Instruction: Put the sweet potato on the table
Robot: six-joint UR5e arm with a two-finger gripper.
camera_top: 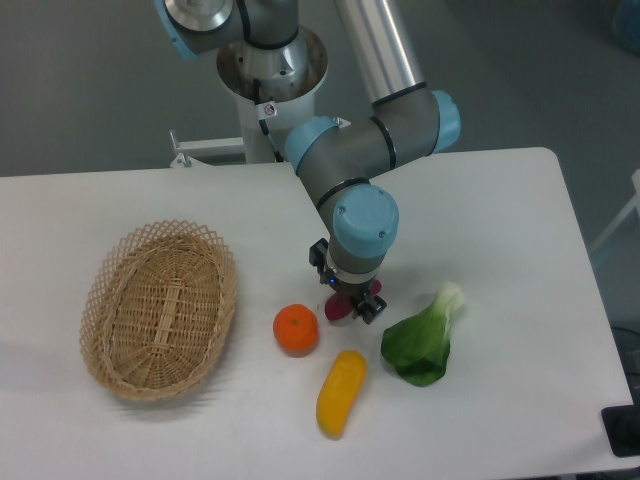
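The sweet potato [336,309] is a small reddish-purple tuber, mostly hidden under my gripper [350,303]. It sits at the level of the white table [500,220], just right of the orange. My gripper points straight down over it with its fingers on either side. Whether the jaws press on it or stand apart from it does not show from this angle.
A round orange [297,329] lies just left of the gripper. A yellow-orange vegetable [341,393] lies in front of it. A green leafy bok choy [424,340] lies to the right. An oval wicker basket [158,308] stands at the left.
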